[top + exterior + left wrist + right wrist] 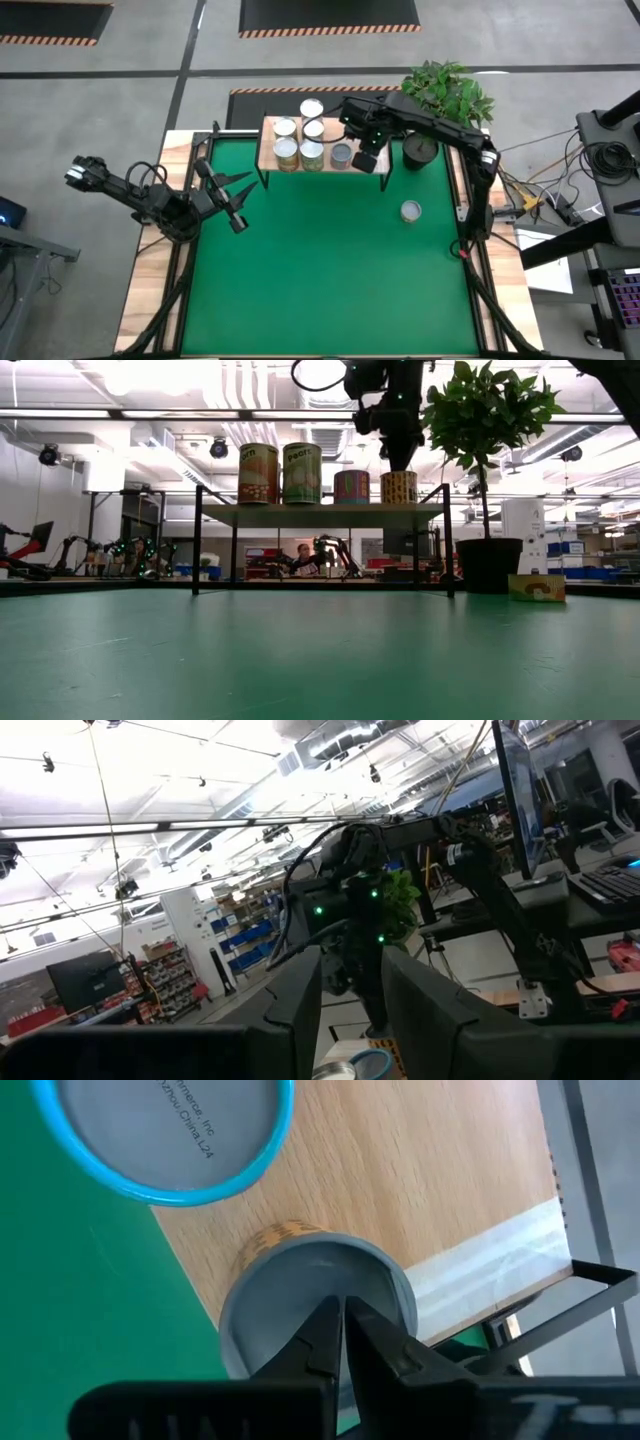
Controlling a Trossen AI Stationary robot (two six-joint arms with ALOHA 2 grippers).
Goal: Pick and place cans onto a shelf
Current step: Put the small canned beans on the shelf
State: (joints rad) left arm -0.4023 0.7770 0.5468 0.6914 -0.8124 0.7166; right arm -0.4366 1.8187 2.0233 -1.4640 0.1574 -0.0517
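High view, looking down: the small light-wood shelf on thin black legs [318,150] stands at the far edge of the green-topped table [320,270], and everything else is placed from it. Six silver-topped cans show on the board: two at its left end [286,152], three in the middle [312,152], and a grey-topped can with a blue rim [341,155] toward the right. One of the middle three sits at the shelf's back edge. The right gripper [366,160] hangs over the shelf's right end, just beside the blue-rimmed can. In the right wrist view its fingers [330,1342] are pressed together, tips over the grey lid of an orange-labelled tin [300,1280] standing on the wood directly below, holding nothing. A lone silver-topped can [411,211] stands on the green surface, in front of the shelf's right end and well apart from it. A potted green plant [447,95] stands just right of the shelf. The left gripper [236,214] waits to the left of the shelf's left end, fingers slightly parted and empty.
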